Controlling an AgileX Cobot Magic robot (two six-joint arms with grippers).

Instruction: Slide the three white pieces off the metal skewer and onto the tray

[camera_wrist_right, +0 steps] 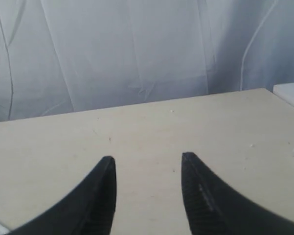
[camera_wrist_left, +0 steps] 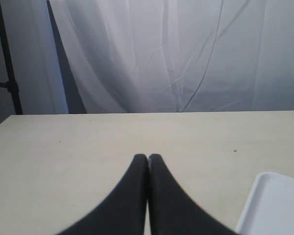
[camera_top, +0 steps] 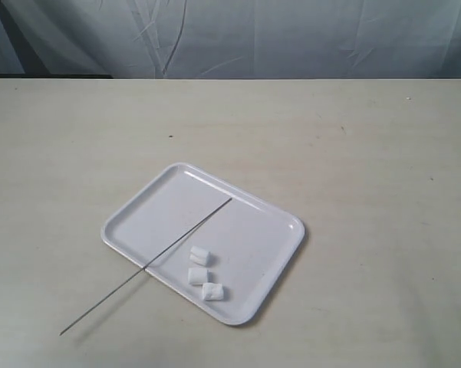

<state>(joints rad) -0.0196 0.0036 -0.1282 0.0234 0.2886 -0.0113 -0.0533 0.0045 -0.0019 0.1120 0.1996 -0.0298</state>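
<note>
The white tray point(camera_top: 276, 216) lies on the table in the exterior view. Three white pieces point(camera_top: 199, 255) point(camera_top: 198, 276) point(camera_top: 212, 291) rest loose on the tray near its front edge, off the skewer. The thin metal skewer point(camera_top: 123, 289) lies bare, one end on the tray, the other out on the table at the front left. Neither arm shows in the exterior view. My left gripper point(camera_wrist_left: 147, 157) is shut with nothing between its fingers, over bare table, a corner of the tray point(camera_wrist_left: 274, 205) beside it. My right gripper point(camera_wrist_right: 147, 159) is open and empty over bare table.
A pale beige table point(camera_top: 368, 153) runs back to a grey-white curtain point(camera_top: 291, 38). In the right wrist view, something white point(camera_wrist_right: 289, 93) sits at the table's far edge. A dark stand point(camera_wrist_left: 7, 83) rises by the curtain in the left wrist view.
</note>
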